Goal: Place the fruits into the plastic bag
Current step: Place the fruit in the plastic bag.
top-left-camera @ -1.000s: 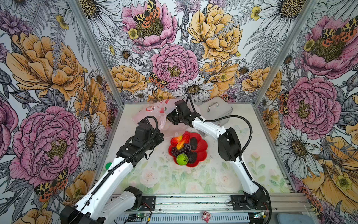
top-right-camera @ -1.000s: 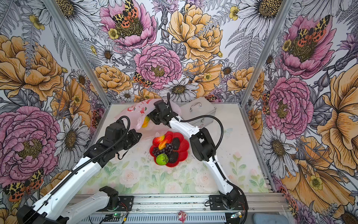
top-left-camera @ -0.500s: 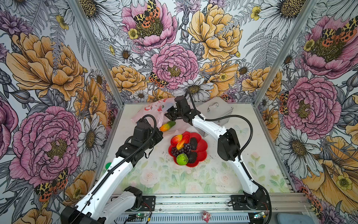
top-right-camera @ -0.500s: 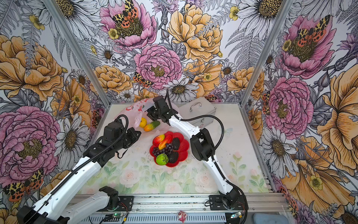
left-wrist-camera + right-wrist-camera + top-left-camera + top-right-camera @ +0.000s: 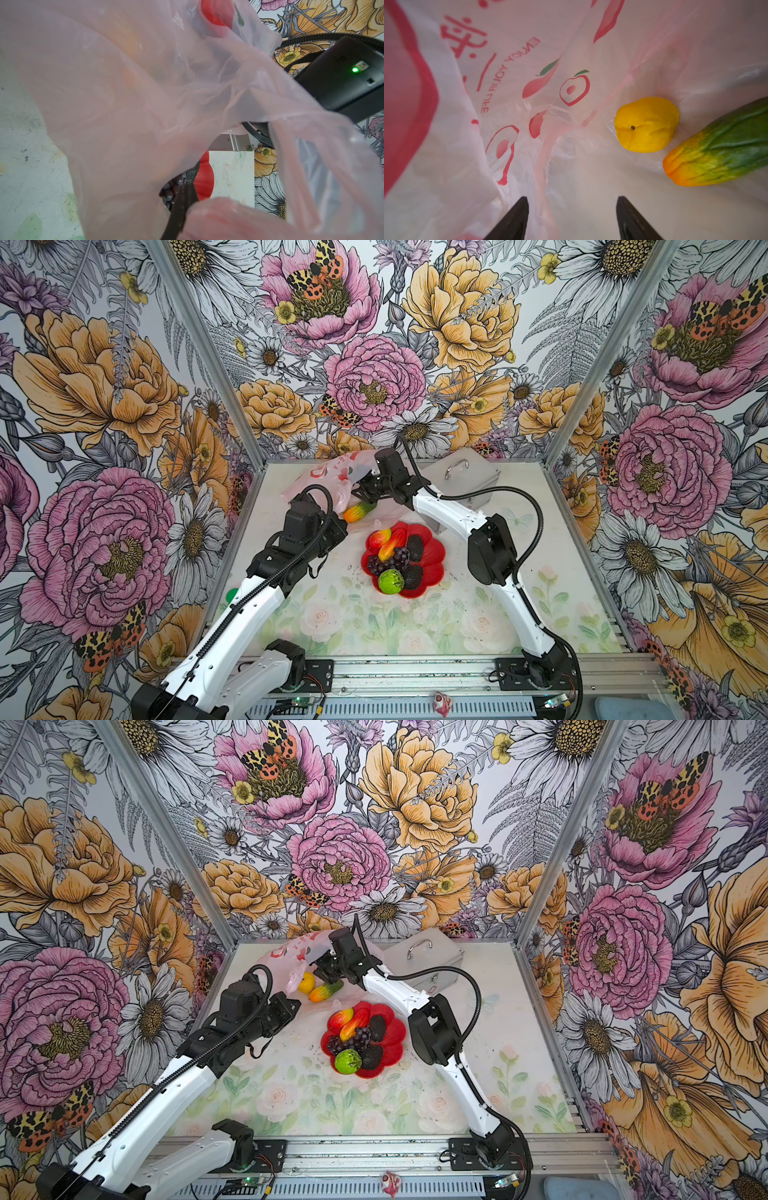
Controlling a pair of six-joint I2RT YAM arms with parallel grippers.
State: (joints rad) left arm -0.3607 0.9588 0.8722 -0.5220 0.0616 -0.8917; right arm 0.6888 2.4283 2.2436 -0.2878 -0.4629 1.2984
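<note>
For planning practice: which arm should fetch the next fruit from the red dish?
Right arm: jaws open and empty. Left arm: jaws shut on the plastic bag.

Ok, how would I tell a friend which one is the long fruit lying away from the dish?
Find the red flower-shaped dish mid-table; just behind it, toward the back wall, lies a crinkly pale-pink plastic bag. In its open mouth, next to a round lemon, is the long fruit: ridged and cucumber-shaped, green fading to orange, where the lemon is all yellow.
</note>
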